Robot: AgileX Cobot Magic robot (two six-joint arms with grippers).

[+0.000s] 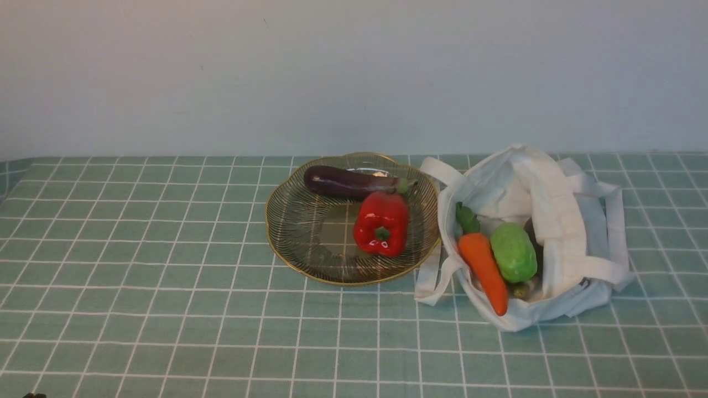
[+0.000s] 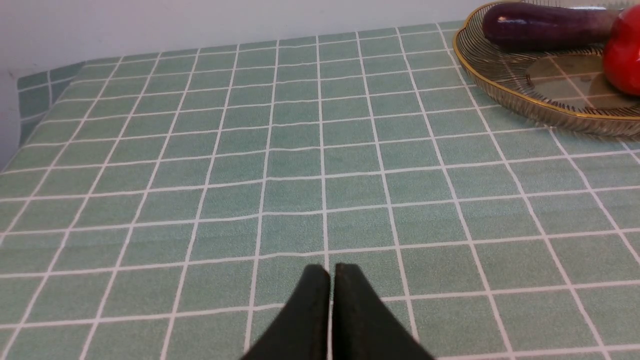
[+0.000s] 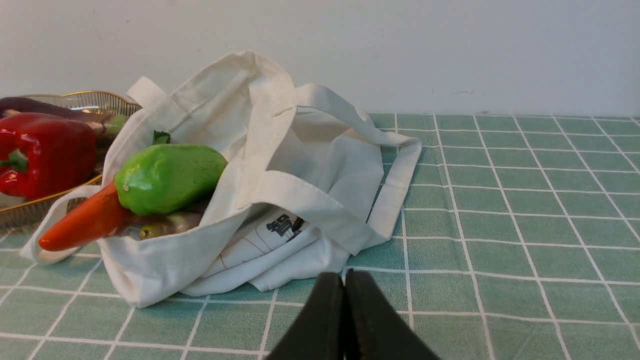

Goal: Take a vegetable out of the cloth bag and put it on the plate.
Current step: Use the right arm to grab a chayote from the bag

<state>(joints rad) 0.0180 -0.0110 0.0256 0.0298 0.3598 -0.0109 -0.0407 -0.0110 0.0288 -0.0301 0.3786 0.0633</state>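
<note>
Lying inside the open mouth of the cloth bag (image 1: pixel 545 193), the vegetable (image 1: pixel 514 252) rests on its side, bright green, glossy and bumpy. An orange carrot (image 1: pixel 485 268) lies just beside it on the side toward the plate, touching it, with its tip poking out over the bag's lip toward the table's near edge. A duller, slender piece shows partly under the green vegetable, too hidden to tell what it is. The bag slumps on the right part of the table (image 1: pixel 166 276), closer to the far edge than to the near one, its wide strap handles flopped over the fabric and onto the green checked cloth.

The plate (image 1: pixel 293 221), a clear ribbed dish with a scalloped gold rim, sits near the middle of the table, toward the far edge, just beside the bag; one strap reaches its rim. It holds a dark purple eggplant (image 1: pixel 345 182) along its far side and a red pepper (image 1: pixel 381 224) on the side toward the bag, the two touching.

The left gripper (image 2: pixel 331 280) hangs low over bare tablecloth on the left part of the table, well apart from the plate, its black fingers pressed together on nothing. The right gripper (image 3: pixel 344 285) hangs above the table, well back from the bag toward the near edge, its fingers likewise pressed together and holding nothing.
</note>
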